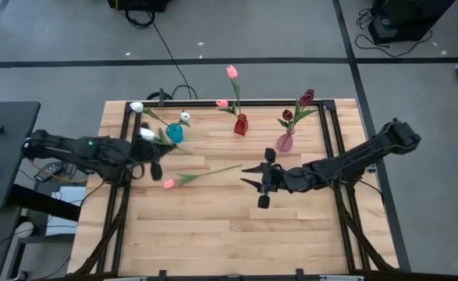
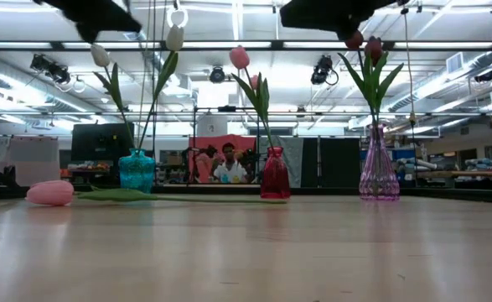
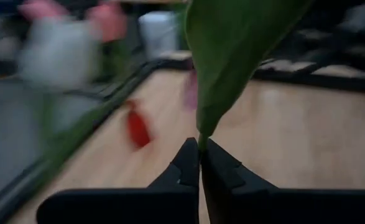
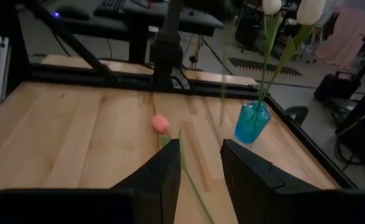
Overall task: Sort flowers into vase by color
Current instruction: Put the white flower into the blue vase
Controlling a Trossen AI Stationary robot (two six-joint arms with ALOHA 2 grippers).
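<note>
White tulip [image 1: 147, 133] is clamped by the left gripper [image 1: 155, 156] beside the teal vase [image 1: 174, 133] near the tabletop's far-left corner; right gripper [image 1: 261, 178] is open, pink tulip [image 1: 169, 184] lying between them.

Grey floor [image 1: 275, 39] surrounds the wooden table [image 1: 213, 226], black cables [image 1: 166, 55] trailing at upper centre. Dark desk [image 1: 2, 156] at left edge. Low view: ceiling strip lights [image 2: 229, 46] across the top, person [image 2: 226, 164] seated mid-frame before a red panel [image 2: 246, 143].
</note>
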